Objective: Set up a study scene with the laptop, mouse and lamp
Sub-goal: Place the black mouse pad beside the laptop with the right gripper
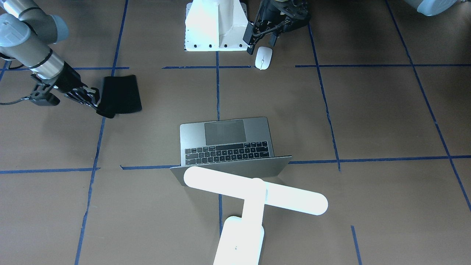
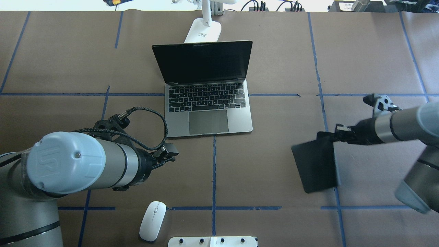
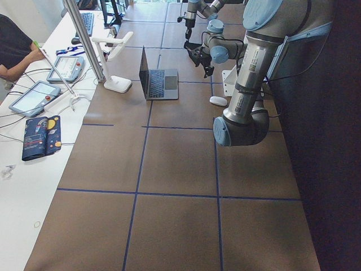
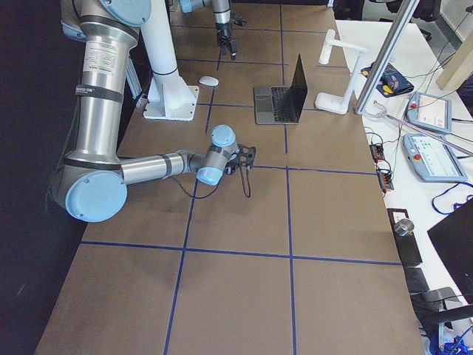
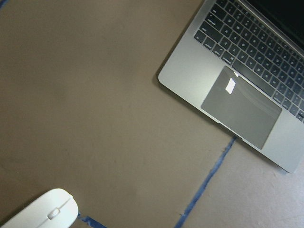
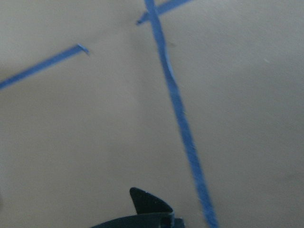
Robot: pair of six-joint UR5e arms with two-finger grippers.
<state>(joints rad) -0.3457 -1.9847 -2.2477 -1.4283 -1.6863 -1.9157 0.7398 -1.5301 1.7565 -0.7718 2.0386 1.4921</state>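
Nearest the robot's base, the mouse [image 2: 153, 220] lies on the tabletop [image 2: 271, 164] beside the white pedestal [image 2: 212, 242]. Just beyond it, the left end effector [image 2: 169, 156] hangs with its fingers spread, holding nothing. The right end effector [image 2: 332, 137] is clamped on a black mat's [image 2: 315, 168] edge. Farther off, the laptop [image 2: 209, 113] stands open at centre, and the lamp [image 2: 203, 32] is behind its screen.

A brown paper-covered tabletop [image 2: 274, 51], crossed by blue tape lines [image 2: 213, 171], spreads beneath the left gripper [image 2: 170, 155]. Far ahead of it runs a white side bench [image 3: 17, 214] with a slanted aluminium post [image 3: 84, 39]; behind the gripper, a black backdrop [image 3: 338, 141].
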